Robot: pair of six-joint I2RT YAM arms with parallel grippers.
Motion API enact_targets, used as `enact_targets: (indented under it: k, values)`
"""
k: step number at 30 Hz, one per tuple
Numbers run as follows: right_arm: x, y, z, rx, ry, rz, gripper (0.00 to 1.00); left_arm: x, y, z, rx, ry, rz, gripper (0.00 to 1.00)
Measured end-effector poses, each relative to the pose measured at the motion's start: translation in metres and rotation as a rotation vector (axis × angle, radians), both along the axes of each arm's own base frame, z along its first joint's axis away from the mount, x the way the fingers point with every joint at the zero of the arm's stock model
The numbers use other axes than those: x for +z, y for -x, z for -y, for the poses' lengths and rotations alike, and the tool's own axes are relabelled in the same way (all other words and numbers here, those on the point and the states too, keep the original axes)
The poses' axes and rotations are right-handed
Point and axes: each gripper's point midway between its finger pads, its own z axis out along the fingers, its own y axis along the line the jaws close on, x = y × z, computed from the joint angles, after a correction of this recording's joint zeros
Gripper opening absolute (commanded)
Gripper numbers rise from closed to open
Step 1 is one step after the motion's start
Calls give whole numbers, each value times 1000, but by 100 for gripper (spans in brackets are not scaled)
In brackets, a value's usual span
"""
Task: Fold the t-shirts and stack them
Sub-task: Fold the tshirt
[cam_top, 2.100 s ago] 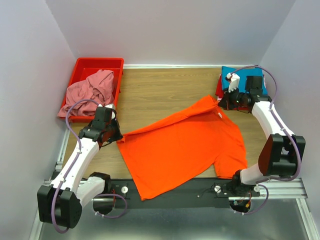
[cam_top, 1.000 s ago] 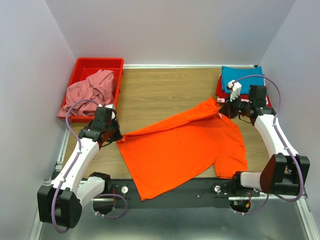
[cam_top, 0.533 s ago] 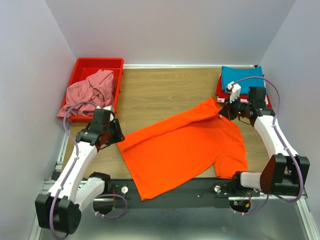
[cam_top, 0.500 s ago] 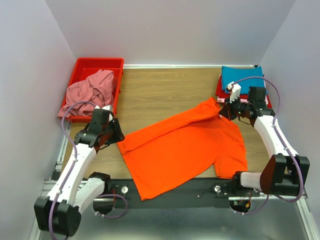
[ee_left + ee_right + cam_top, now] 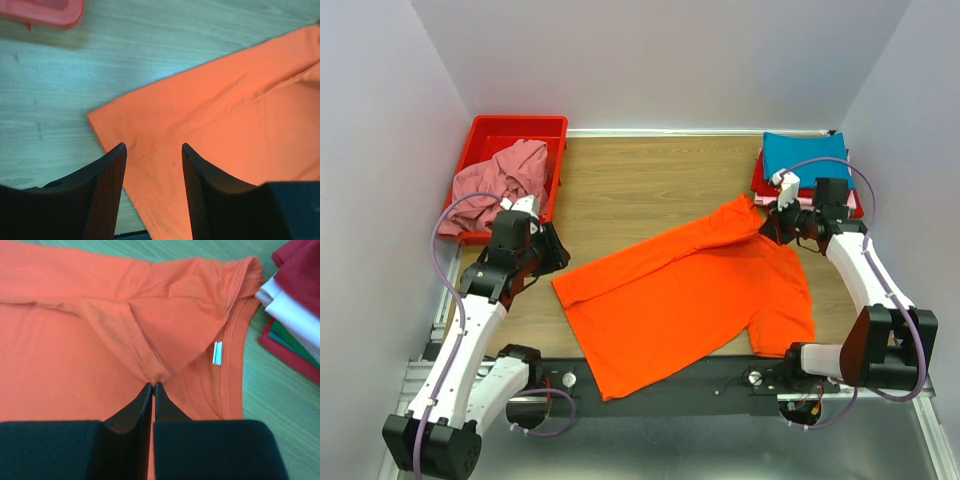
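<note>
Cloth of the orange t-shirt point(image 5: 685, 290), beside its collar, is pinched in the clenched right gripper point(image 5: 152, 385), at the end farthest from the red bin point(image 5: 520, 120). The shirt lies spread right of the bin. The left gripper point(image 5: 153, 146) hovers released over the shirt corner nearest the bin.

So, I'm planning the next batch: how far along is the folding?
Done: a folded stack sits at the far right corner, teal on top. In hand: the orange shirt lies spread out, only its far edge folded over; the right jaws are shut on it near the collar, the left jaws open above its left corner. Left: finishing it, plus the pink shirt crumpled in the bin.
</note>
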Motion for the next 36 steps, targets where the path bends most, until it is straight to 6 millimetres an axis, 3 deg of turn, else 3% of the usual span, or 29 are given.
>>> enact_targets:
  k: [3, 6, 7, 9, 11, 13, 16, 21, 24, 28, 36]
  values:
    - [-12, 7, 2, 7, 19, -19, 14, 21, -12, 3, -12, 14, 77, 56]
    - [-26, 16, 7, 17, 61, -40, 32, 55, -27, 8, -29, 30, 192, 56]
    - [-31, 20, 10, 16, 86, -50, 46, 65, -31, 9, -36, 32, 226, 56]
    - [-39, 29, 18, 10, 137, -55, 52, 86, -41, 12, -55, 35, 301, 57]
    - [-44, 38, 24, 2, 182, -60, 52, 97, -48, 13, -67, 32, 349, 57]
    - [-44, 45, 30, -3, 217, -57, 52, 102, -52, 13, -76, 22, 379, 64]
    - [-37, 43, 29, 10, 215, -54, 51, 114, -59, 13, -90, 8, 459, 70]
    - [-23, -3, -2, 113, 68, -105, 50, 126, -65, 12, -114, -28, 587, 70]
    - [-35, -25, -39, 226, 10, -160, 50, 122, -69, 12, -126, -50, 622, 70]
    - [-61, -31, -76, 325, -29, -254, 50, 106, -64, 10, -136, -71, 625, 70]
    - [-87, -33, -92, 365, -39, -346, 50, 118, -62, 8, -137, -81, 685, 71]
